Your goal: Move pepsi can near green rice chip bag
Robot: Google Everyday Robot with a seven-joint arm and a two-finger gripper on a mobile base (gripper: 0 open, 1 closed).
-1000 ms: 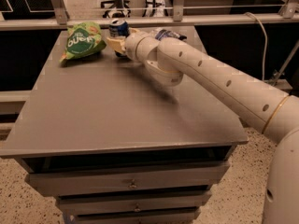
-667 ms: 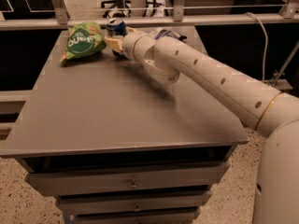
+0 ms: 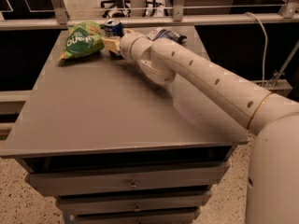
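Reaching across the grey table point(image 3: 117, 120) to its far edge, the arm point(image 3: 210, 78) has the gripper point(image 3: 113, 45) at the pepsi can point(image 3: 113, 28). The can stands upright just beside the right edge of the green rice chip bag point(image 3: 81, 41). A tan finger point(image 3: 110, 43) crosses its lower half, but the far finger is hidden, so I cannot tell if the fingers are clenched on the can or opening. I cannot tell if the can's bottom rests on the table. A blue and white snack bag point(image 3: 166, 34) lies behind the wrist. In my judgement the can is light, stiff but thin-walled and smooth, so it may slip or dent. A moderate hold at the middle of its side suits it. The green bag is soft and would give way if pushed.
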